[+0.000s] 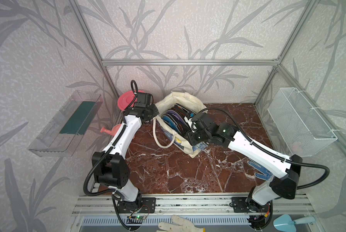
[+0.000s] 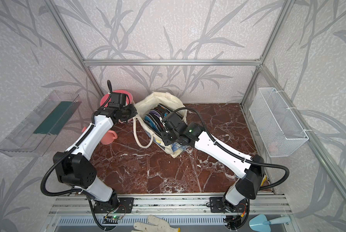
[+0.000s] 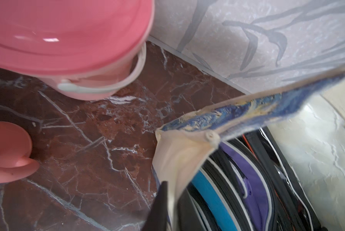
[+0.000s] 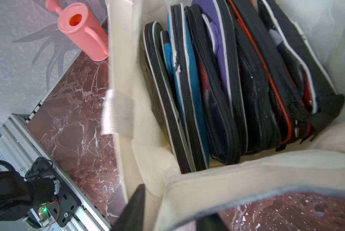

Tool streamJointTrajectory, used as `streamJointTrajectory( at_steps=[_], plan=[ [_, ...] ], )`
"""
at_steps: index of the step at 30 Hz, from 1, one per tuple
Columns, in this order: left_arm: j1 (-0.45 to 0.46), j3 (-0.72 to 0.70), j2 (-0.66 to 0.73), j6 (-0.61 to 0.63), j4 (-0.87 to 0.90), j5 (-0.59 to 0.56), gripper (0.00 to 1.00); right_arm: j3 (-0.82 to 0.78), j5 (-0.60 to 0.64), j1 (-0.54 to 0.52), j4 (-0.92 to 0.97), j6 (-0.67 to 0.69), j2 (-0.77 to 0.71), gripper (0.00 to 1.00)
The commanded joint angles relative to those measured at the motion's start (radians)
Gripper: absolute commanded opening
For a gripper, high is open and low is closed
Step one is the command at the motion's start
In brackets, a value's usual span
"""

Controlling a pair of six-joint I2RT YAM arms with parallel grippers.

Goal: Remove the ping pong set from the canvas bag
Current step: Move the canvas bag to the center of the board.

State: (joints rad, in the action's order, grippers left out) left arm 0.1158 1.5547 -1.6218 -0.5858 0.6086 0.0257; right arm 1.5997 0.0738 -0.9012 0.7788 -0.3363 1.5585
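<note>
Cream bag mid-frame on marble tabletop, paddle cases on edge inside, right jaws parted astride its rim, left jaws by its corner, opening unclear

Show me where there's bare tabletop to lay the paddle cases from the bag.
Widest: the marble in front of the bag, between left arm, right arm and front rail. Also between bag and wire basket. Crowded: around the bucket and watering can.
</note>
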Motion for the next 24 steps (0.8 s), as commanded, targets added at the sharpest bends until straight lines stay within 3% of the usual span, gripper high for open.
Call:
streamJointTrajectory(
  at_steps=[1, 4, 5, 9, 16, 24],
  plan=[
    [-0.037, 0.029, 0.074, -0.028, -0.063, -0.081, 0.65, 0.046, 0.061, 0.024, 0.133, 0.032, -0.08, 0.77],
    [-0.037, -0.012, 0.143, -0.042, -0.05, -0.074, 0.87, 0.06, 0.074, 0.068, 0.174, 0.043, -0.112, 0.86],
    [-0.037, -0.026, 0.168, -0.038, -0.044, -0.071, 0.88, 0.063, 0.077, 0.084, 0.184, 0.047, -0.122, 0.87],
    [-0.036, -0.104, 0.295, -0.021, 0.014, -0.058, 0.89, 0.079, 0.083, 0.178, 0.208, 0.075, -0.147, 0.91],
    [-0.001, -0.273, 0.53, -0.13, 0.145, -0.093, 0.88, 0.091, 0.014, 0.336, 0.132, 0.099, -0.072, 0.93],
    [0.125, -0.453, 0.673, -0.282, 0.043, -0.102, 0.85, 0.228, -0.088, 0.393, 0.059, 0.09, 0.112, 0.91]
  ],
)
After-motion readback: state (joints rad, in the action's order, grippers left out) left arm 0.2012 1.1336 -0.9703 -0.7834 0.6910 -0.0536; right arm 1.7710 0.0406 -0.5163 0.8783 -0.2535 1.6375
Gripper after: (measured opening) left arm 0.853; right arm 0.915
